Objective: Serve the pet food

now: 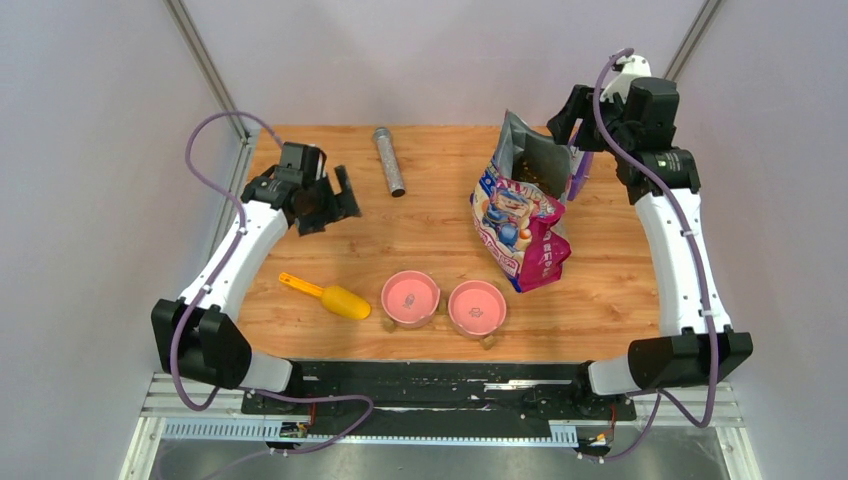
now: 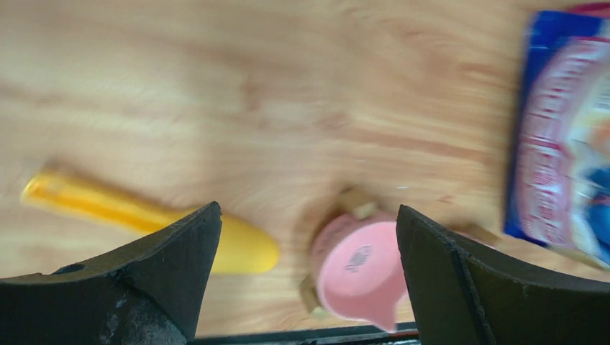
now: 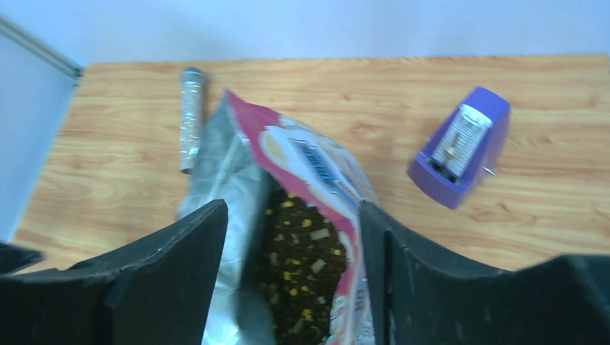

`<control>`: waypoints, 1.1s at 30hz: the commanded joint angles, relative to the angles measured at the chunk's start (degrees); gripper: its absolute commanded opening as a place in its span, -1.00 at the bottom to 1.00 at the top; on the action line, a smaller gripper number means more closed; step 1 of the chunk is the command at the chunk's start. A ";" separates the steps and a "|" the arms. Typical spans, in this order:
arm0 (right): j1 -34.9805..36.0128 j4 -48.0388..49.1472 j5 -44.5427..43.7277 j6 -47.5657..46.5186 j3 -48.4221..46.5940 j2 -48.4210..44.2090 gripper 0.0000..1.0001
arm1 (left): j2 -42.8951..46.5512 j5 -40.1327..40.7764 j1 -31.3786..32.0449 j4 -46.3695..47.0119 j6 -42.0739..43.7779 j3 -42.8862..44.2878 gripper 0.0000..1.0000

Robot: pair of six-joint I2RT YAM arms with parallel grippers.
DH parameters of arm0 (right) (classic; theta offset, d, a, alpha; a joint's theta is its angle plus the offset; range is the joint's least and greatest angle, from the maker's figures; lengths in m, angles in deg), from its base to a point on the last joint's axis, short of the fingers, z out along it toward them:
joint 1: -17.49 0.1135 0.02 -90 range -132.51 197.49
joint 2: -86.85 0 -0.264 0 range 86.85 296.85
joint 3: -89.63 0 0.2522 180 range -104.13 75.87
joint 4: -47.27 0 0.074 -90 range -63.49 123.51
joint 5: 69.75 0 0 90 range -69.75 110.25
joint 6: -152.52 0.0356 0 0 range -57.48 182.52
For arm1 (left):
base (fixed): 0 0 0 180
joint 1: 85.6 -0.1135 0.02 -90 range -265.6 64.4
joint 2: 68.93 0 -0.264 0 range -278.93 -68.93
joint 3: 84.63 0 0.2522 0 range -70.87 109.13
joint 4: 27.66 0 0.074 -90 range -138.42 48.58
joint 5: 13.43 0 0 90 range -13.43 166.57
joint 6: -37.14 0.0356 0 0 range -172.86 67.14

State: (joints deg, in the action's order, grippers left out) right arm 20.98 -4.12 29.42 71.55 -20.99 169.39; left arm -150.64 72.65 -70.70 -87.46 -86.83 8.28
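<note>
Nearest you, the pink bowl (image 1: 422, 306) and the second bowl (image 1: 490, 316) show no food, and the yellow scoop (image 1: 335, 298) lies on the table (image 1: 430, 235) beside them. Your left hand (image 2: 308, 208) is spread wide, holding nothing. Farther back the bag (image 1: 520, 215) stands open with the pet food (image 3: 302, 273) inside it. Your right hand (image 3: 293, 207) is parted over its mouth. I judge that all the scooping and serving is yet to do.

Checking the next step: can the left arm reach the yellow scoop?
Probably yes: the left gripper hangs open and empty, and the yellow scoop lies uncovered, nothing between them.
</note>
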 commanded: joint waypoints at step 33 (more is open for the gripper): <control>2.75 3.09 11.81 5.30 -0.09 -7.86 0.66 | -5.71 14.56 -8.46 3.76 -21.70 -28.31 0.14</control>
State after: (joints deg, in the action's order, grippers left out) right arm 23.69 -2.67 41.42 76.01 -20.51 163.53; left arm -155.72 86.29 -78.90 -88.31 -106.20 -18.29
